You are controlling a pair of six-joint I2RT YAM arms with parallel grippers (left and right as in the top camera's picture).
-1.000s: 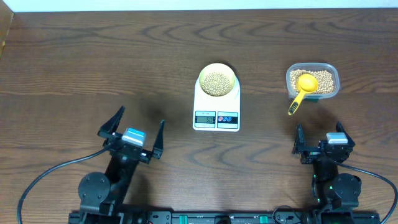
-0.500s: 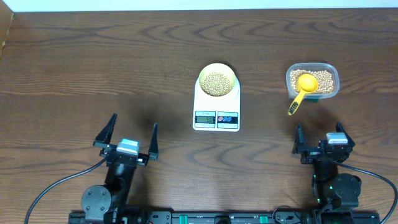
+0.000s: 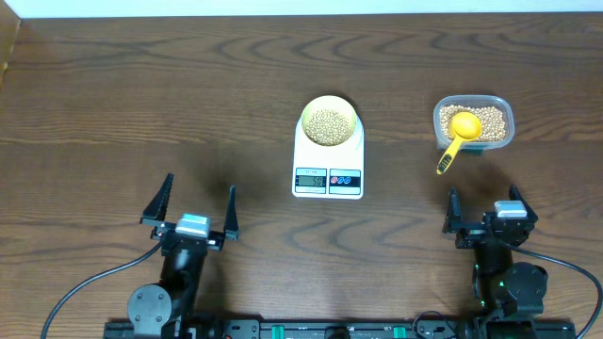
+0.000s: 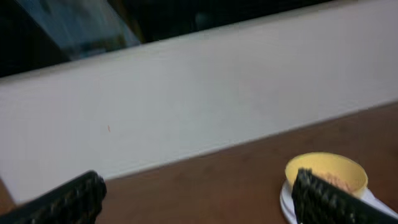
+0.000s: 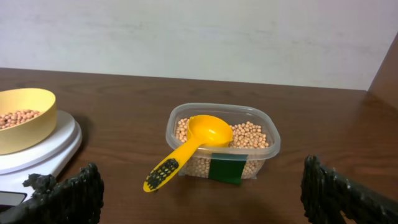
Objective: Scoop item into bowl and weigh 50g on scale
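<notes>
Holding beans [image 3: 329,126]: bowl [image 5: 28,134] on scale [image 3: 311,156]; tub [image 5: 222,107] (scoop [image 5: 193,143] inside).

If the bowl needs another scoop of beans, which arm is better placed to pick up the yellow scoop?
Right. The open right gripper sits nearest the scoop, whose handle sticks out of the tub toward it. The open left gripper is beyond the scale, farther off.

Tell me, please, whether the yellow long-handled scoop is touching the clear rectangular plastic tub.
Touching. The right wrist view shows the yellow scoop lying in the tub, handle over its rim.
</notes>
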